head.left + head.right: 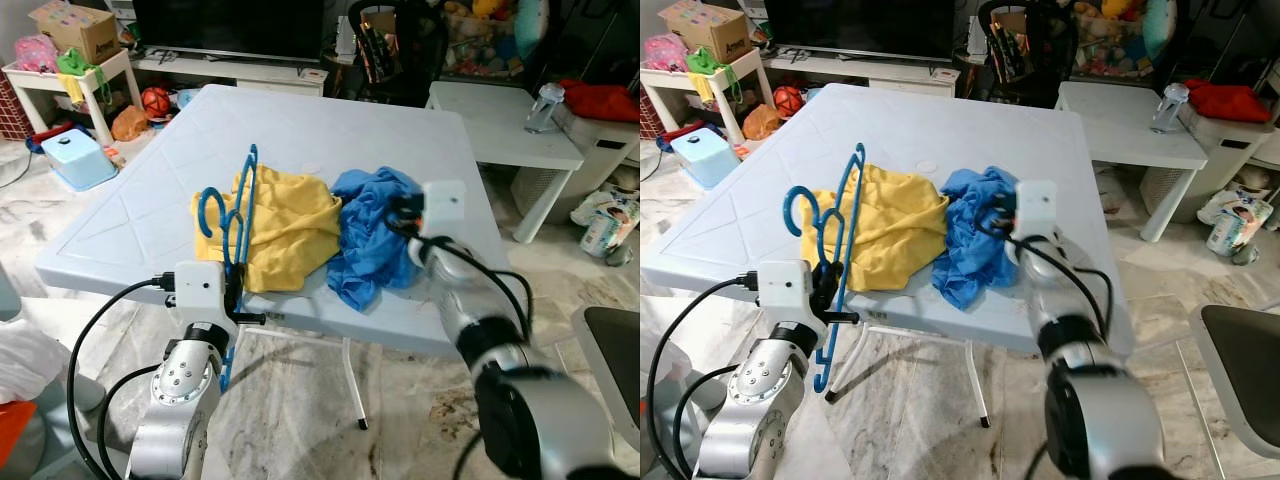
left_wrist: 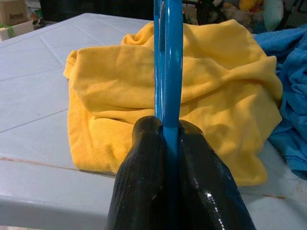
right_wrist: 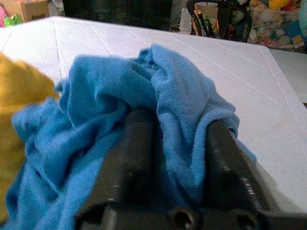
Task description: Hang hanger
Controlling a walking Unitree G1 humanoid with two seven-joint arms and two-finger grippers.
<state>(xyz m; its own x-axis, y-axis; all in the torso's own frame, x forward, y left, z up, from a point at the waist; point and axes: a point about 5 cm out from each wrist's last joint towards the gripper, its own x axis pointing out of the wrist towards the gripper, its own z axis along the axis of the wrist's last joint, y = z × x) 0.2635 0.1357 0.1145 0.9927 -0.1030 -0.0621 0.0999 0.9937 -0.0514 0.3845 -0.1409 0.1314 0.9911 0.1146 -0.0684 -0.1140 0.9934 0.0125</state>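
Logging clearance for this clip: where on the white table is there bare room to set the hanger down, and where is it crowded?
The white table is bare across its far half, beyond the yellow cloth and the blue cloth, and on its left side. The near middle is crowded: both cloths lie there, the left hand holds the blue hanger, and the right hand is in the blue cloth.

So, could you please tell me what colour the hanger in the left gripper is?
Blue. The hanger shows best in the left wrist view, clamped in the left gripper.
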